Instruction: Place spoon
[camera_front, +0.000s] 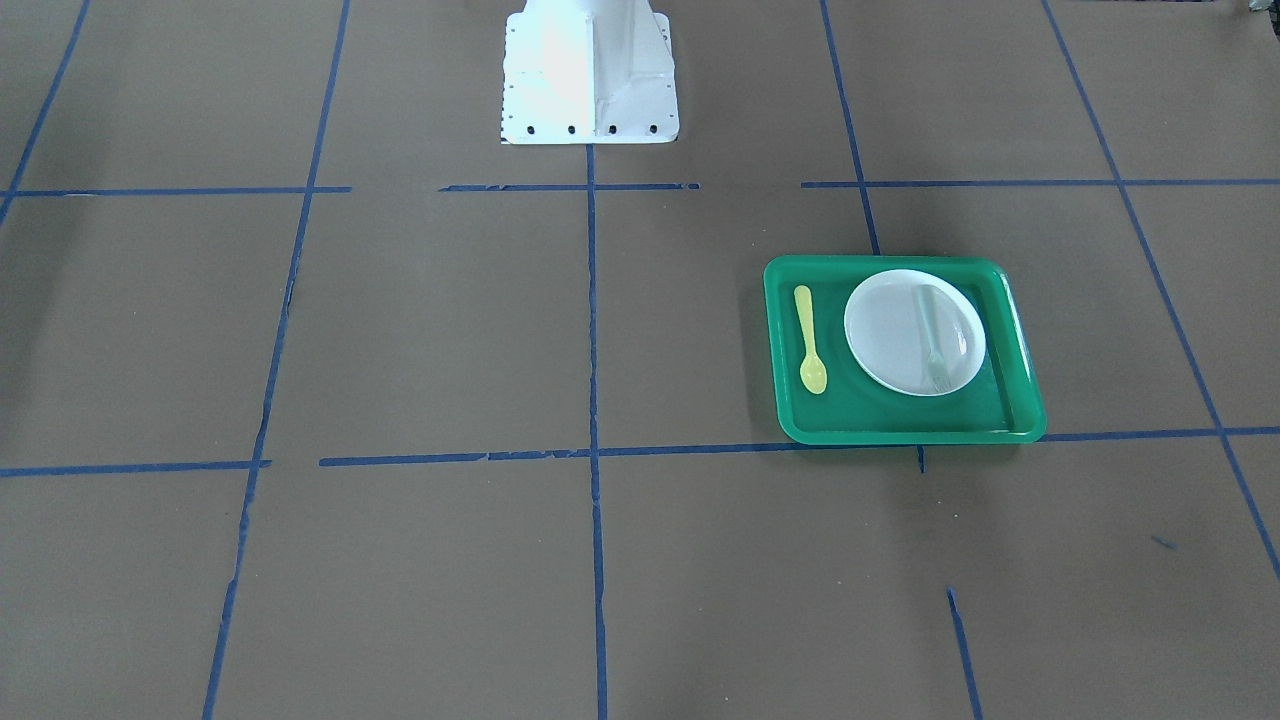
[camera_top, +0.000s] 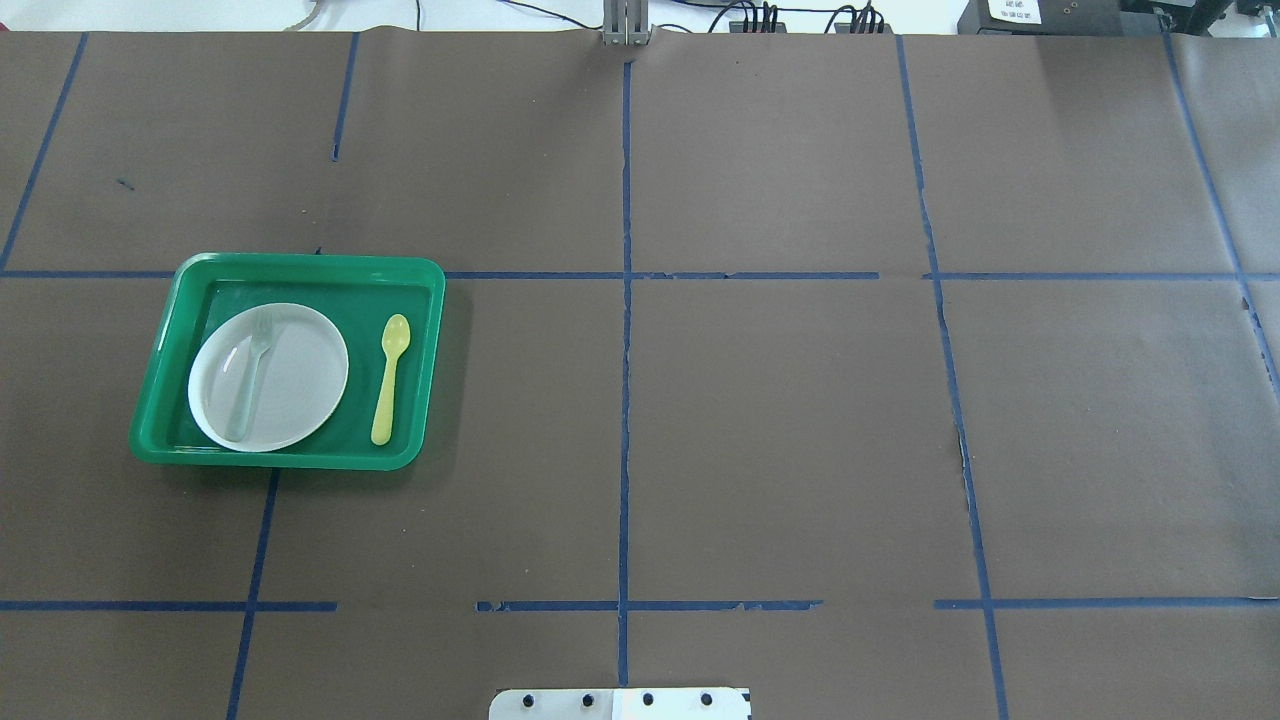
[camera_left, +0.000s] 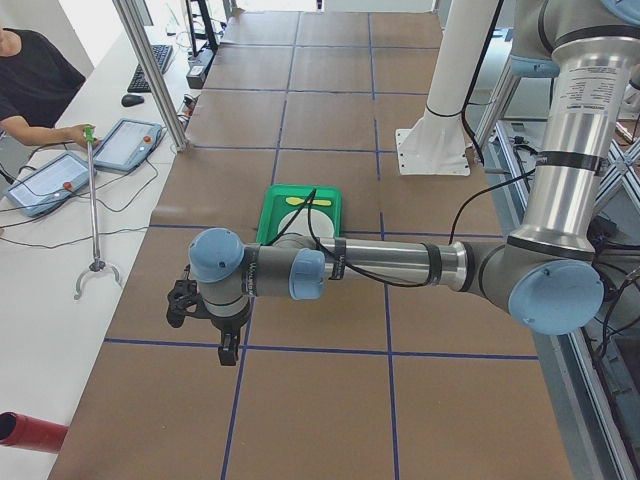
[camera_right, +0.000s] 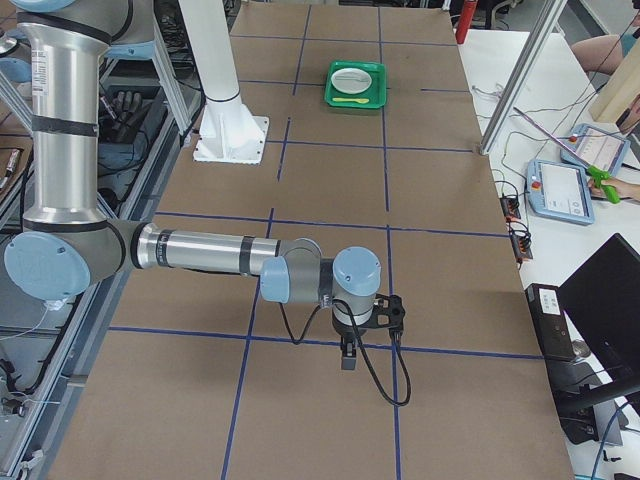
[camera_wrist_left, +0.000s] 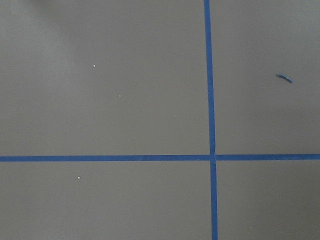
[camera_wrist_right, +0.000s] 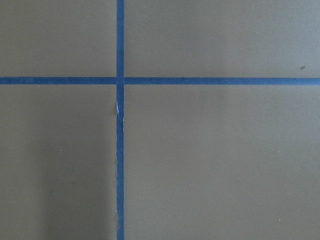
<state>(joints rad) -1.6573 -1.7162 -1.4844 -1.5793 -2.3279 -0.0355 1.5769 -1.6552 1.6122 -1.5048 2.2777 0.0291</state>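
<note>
Spoon (camera_top: 389, 378) is yellow and lies flat on the floor of the green tray (camera_top: 300, 265), on the robot's left half of the surface (camera_top: 780, 420). Its bowl points away from the robot and its handle points toward the robot. It sits just beside the white plate (camera_top: 300, 370), on the side nearer the surface's middle, with a strip of green showing between them, so no contact. A pale see-through fork (camera_top: 250, 375) lies on the plate, roughly parallel to the spoon, tines also away from the robot. The front view agrees: spoon (camera_front: 810, 340) is inside the tray (camera_front: 900, 428), next to the plate (camera_front: 880, 330) carrying the fork (camera_front: 935, 345). Neither arm shows in the overhead or front views. Left hand (camera_left: 228, 348) shows only in the left side view, out at the end of a low, stretched arm. It is over bare brown paper by a blue tape line (camera_left: 300, 350), closer to that camera than the tray (camera_left: 275, 215), and not at the spoon. Right hand (camera_right: 347, 358) shows only in the right side view, same pose, over paper at the other end, well apart from the tray (camera_right: 330, 85). Can't tell how far either hand is open, but neither holds anything. Both wrist cameras show only paper and crossing tape.
</note>
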